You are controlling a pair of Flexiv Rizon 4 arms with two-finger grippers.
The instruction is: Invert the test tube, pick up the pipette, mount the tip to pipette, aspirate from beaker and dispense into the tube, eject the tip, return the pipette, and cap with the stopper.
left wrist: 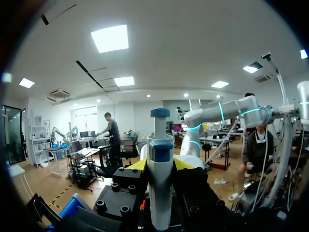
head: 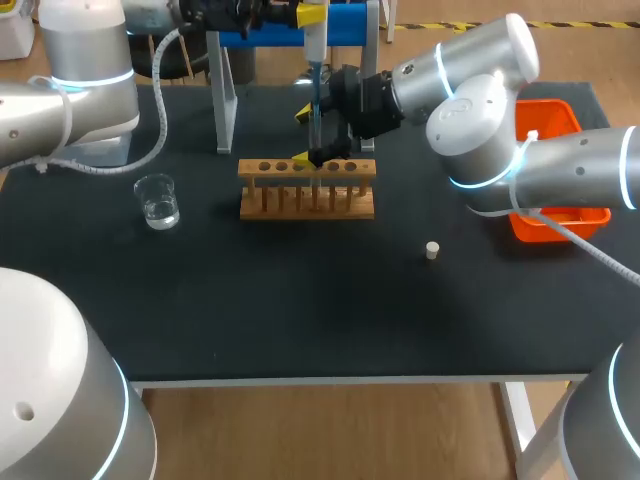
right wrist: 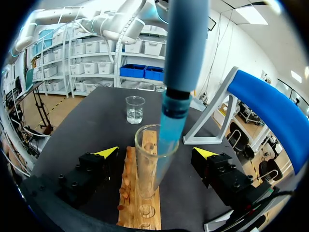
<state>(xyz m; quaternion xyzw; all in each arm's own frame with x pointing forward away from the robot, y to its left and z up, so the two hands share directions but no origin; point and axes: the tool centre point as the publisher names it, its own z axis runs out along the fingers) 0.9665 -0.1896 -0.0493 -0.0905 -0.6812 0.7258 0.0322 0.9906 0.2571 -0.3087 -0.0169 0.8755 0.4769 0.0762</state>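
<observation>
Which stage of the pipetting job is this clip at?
Done: test tube stands mouth-up in the rack; left gripper holds the pipette, tip mounted. In hand: tip is inside the tube, apparently dispensing. Remaining: eject tip, return pipette, fit the stopper, lying on the table.

Left arm (head: 70, 100), right arm (head: 570, 170): silver rounded links, cyan light ring (head: 90, 80) at each joint, white cable (head: 150, 150) alongside. Left gripper (left wrist: 159, 164), right gripper (right wrist: 157, 152): matte black blocky bodies behind yellow wedge tips (right wrist: 107, 151), round black screws (left wrist: 115, 186) on top.
</observation>
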